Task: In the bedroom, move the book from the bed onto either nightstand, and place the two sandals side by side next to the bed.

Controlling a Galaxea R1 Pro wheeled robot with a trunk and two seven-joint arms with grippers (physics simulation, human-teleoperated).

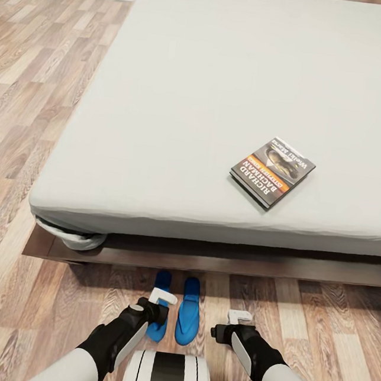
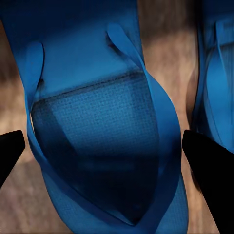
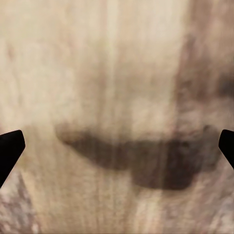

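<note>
Fingers (image 2: pixel 9 151) of both arms spread; left straddles one sandal (image 2: pixel 97 122), perhaps touching; book (image 1: pixel 272 172) on bed (image 1: pixel 183 106).

Two sandals (image 1: pixel 188 311) on the floor (image 1: pixel 318 313); one book (image 1: pixel 272 171); one bed (image 1: pixel 183 106); two end effectors.

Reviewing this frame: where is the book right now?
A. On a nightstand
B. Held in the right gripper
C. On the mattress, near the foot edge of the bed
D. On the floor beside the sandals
C. The book lies flat on the pale-grey mattress of the bed, close to the edge nearest the robot, while the two blue sandals lie on the floor below.
</note>
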